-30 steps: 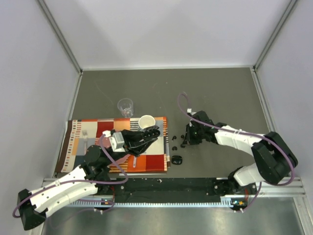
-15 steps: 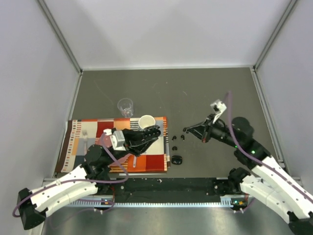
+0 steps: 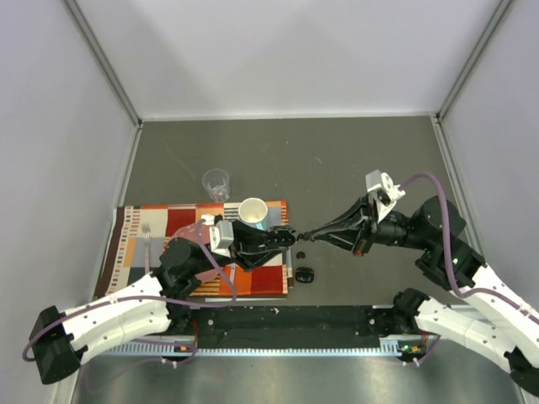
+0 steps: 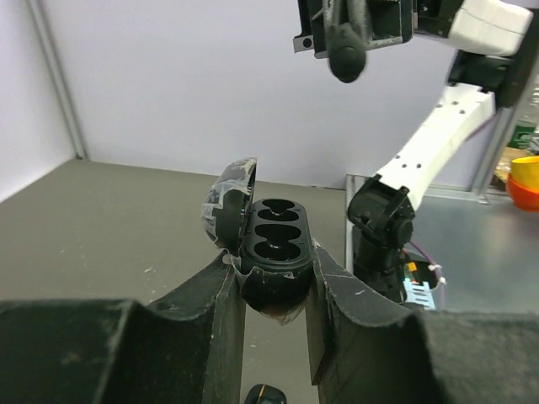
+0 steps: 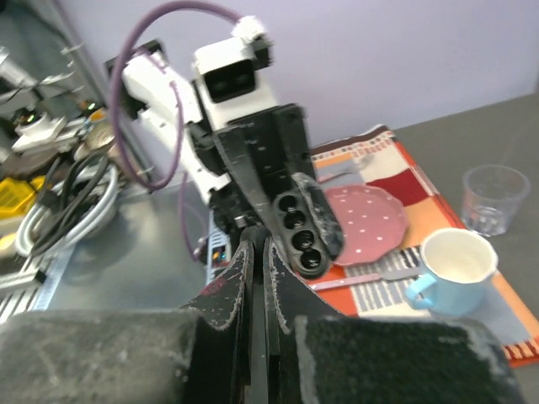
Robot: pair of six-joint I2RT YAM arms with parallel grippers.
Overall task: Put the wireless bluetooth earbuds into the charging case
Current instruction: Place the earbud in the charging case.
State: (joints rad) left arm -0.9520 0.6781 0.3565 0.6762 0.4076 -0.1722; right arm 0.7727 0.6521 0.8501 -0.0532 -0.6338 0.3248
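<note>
The left pincer (image 4: 275,286) is clamped narrow on the open case (image 4: 274,244) and holds it off the bench (image 3: 362,160), just right of the mat (image 3: 135,244). The lid (image 4: 226,200) is tipped back to the left, and the wells face up and look empty as far as they show. To do this step well, that grip should hold the case level and steady so the wells make a fixed target. The right pincer (image 5: 258,246) is closed to a sliver, its tip close by the end of the case and a little above it. I judge it should line up over one well, come down straight, turn the bud to suit the well's curve, and let go only once the bud is seated, without knocking the lid. A small dark bud is pinched in that tip. At least one loose bud (image 3: 300,253) lies on the bench under the meeting point, near a second case (image 3: 305,273). How many buds there are is hard to make out.
</note>
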